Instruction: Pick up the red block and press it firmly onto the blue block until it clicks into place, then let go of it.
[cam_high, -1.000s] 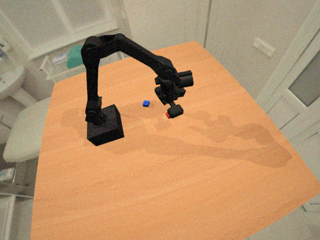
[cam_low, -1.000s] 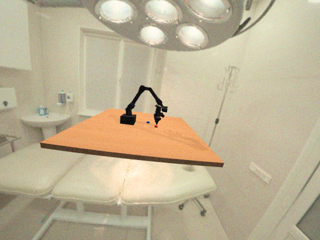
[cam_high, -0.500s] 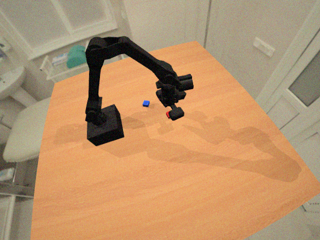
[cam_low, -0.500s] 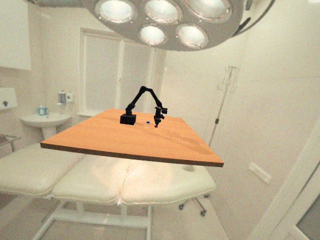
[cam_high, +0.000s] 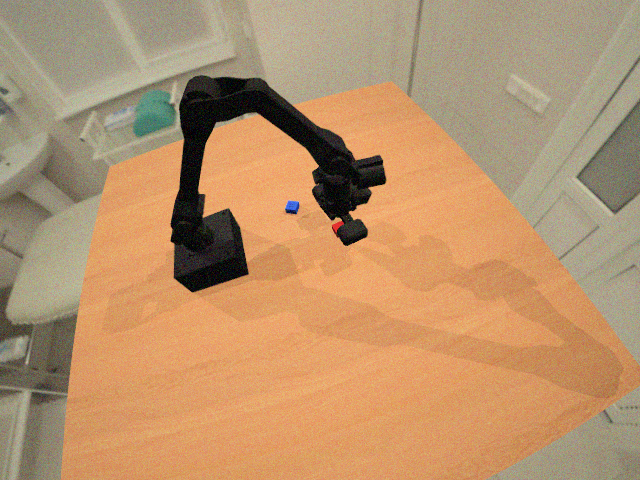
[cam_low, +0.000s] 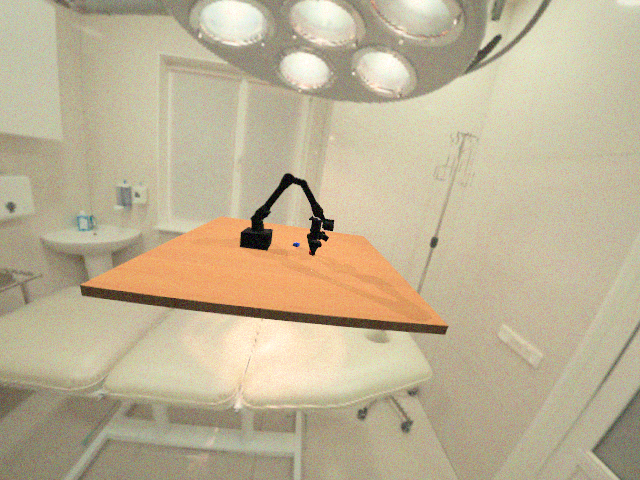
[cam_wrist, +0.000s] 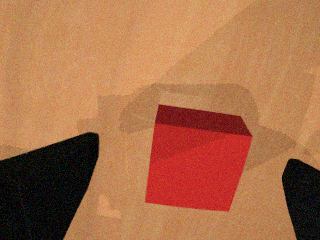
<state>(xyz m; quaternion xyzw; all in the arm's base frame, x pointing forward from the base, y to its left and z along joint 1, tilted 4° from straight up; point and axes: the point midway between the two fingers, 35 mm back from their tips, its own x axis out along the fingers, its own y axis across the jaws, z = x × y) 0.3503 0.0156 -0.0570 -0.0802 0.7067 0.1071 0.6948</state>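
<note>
Gripper (cam_high: 344, 231) (cam_low: 311, 252) (cam_wrist: 196, 159), spread, red block (cam_high: 337, 227) (cam_low: 310, 252) (cam_wrist: 195, 167) between fingers, right of blue block (cam_high: 292, 206) (cam_low: 296, 244): best squared to its sides, then closed evenly.

The small, plain-faced red block of unclear material (cam_high: 337, 227) (cam_low: 310, 253) (cam_wrist: 197, 162) lies flat on the wooden table top, partly hidden in the top view; the wrist view shows its bright upper face, crossed by a shadow, and one darker side, the block turned slightly askew; the small blue block, also of unclear material (cam_high: 292, 206) (cam_low: 296, 244), lies on the same wood, well apart from the red one; the two are unjoined.
</note>
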